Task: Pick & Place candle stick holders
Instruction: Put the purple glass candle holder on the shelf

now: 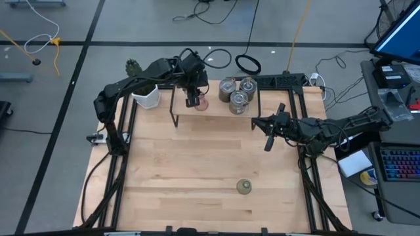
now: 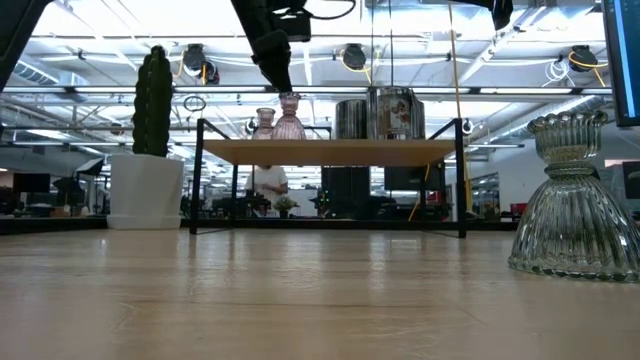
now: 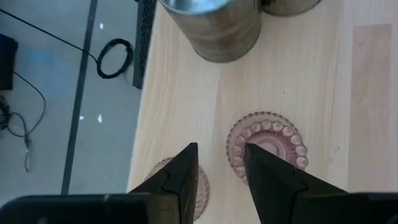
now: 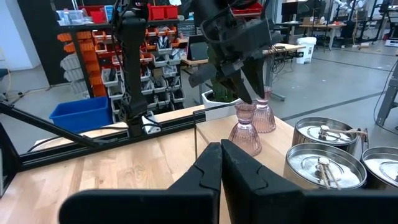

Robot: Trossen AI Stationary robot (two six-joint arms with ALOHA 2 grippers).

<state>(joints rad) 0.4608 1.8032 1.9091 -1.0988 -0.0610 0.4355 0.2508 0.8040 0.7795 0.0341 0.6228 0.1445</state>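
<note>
cactus [image 2: 152, 90]: white pot [image 1: 147, 98], table's far left corner, upright
shelf [image 2: 330, 151]: wooden top, black legs, along table's far edge
cable coil [image 1: 248, 63]: black, floor beyond far edge
keyboard [image 1: 399, 164]: right of table

Across the lower half of the high view the wooden table [image 1: 197, 190] lies open, only the olive-green holder [image 1: 244, 187] interrupting it. At upper centre the raised shelf [image 1: 216, 111] is crowded: pink glass holders [image 1: 201, 103], silvery cylinders [image 1: 237, 93].
</note>
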